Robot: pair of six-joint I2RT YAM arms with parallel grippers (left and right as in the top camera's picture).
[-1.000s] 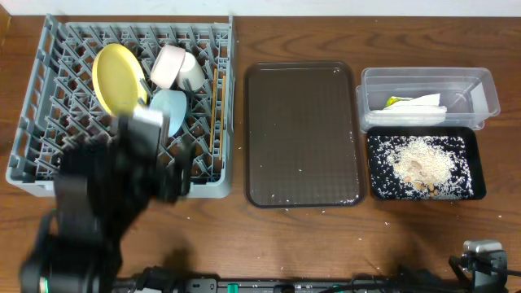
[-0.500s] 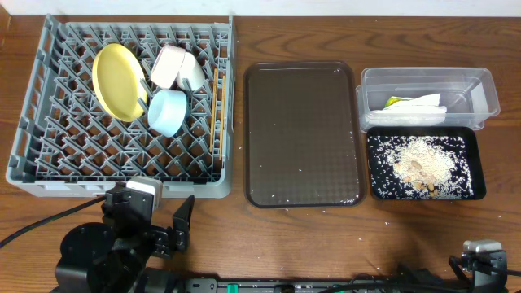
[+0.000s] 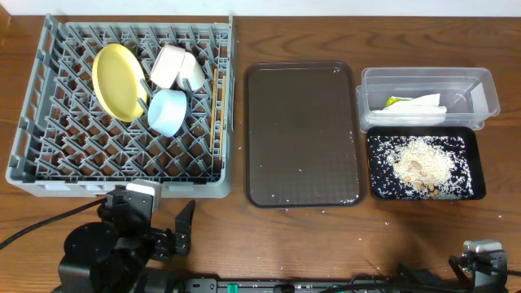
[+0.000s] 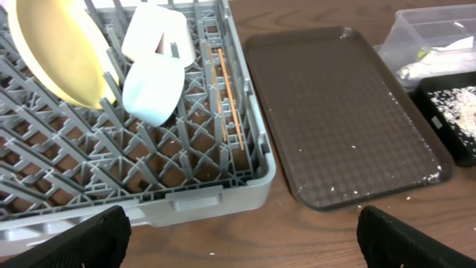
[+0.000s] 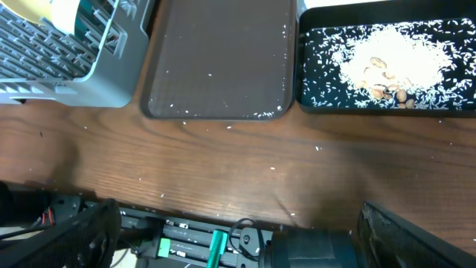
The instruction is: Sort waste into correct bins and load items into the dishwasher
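Note:
The grey dishwasher rack (image 3: 49, 167) holds a tilted yellow plate (image 3: 118, 81), a white bowl (image 3: 167, 65), a small white cup (image 3: 194, 75), a light blue bowl (image 3: 168, 111) and two chopsticks (image 3: 215, 114) along its right side. A crumpled white napkin with a yellow-green scrap (image 3: 413, 104) lies in the clear tub (image 3: 480, 85). Rice-like crumbs (image 3: 419, 161) fill the black tray (image 3: 370, 167). My left gripper (image 4: 238, 242) hangs open and empty over bare wood in front of the rack. The right gripper (image 5: 238, 238) is open and empty above the table's front edge.
A dark brown serving tray (image 3: 301, 134) with a few stray crumbs lies between the rack and the bins. Scattered crumbs dot the wood in front of it (image 5: 271, 167). Cables and arm mounts (image 5: 216, 242) run along the table's front edge.
My left arm has pulled back from over the rack's front to the table's near edge, uncovering the dishes, and its jaws have spread wider. The right arm has not moved.

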